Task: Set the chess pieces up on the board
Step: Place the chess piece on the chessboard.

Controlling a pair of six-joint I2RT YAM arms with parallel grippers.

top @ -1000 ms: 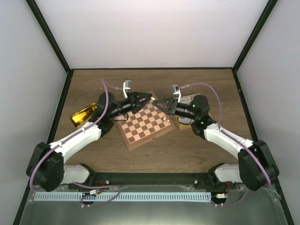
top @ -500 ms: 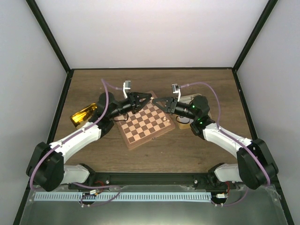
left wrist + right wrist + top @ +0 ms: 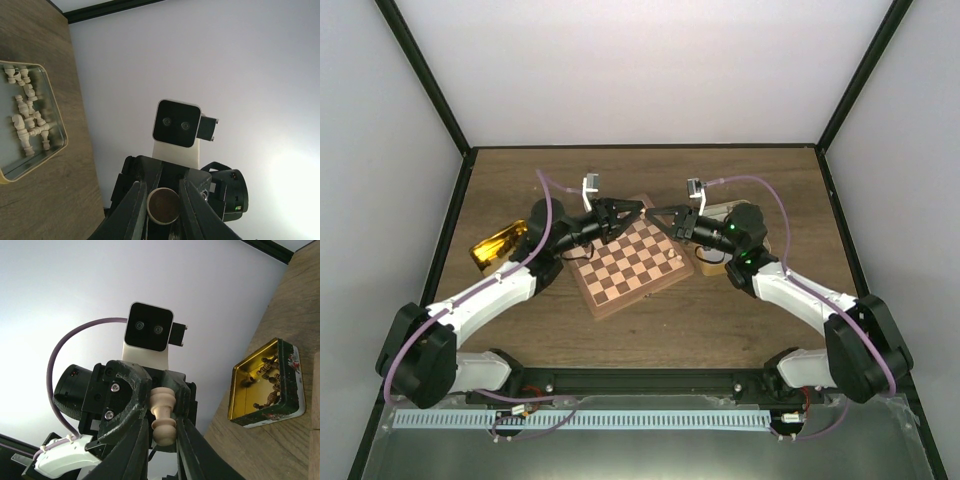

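The chessboard [image 3: 620, 275] lies mid-table with a cream piece or two on it that I can see. Above its far corner the two grippers meet tip to tip. Between them is one cream chess piece [image 3: 647, 210]. My left gripper [image 3: 638, 209] is shut on its base end; the left wrist view shows the round felt base [image 3: 163, 205] between the left gripper's [image 3: 163, 200] fingers. My right gripper [image 3: 658, 211] is closing on its head end; in the right wrist view the piece [image 3: 163, 412] sits between the right gripper's [image 3: 162, 432] fingers.
A silver tin [image 3: 57, 115] holding several cream pieces [image 3: 27, 125] lies on the wooden table. A gold-lined tin [image 3: 280, 412] holds dark pieces [image 3: 267, 370]. In the top view a gold tin [image 3: 498, 246] lies left of the board, and another tin [image 3: 718, 213] is partly hidden under the right arm.
My right gripper, open a second ago beside the piece, has moved in and is closing on it. My left gripper has stayed in place holding the piece.
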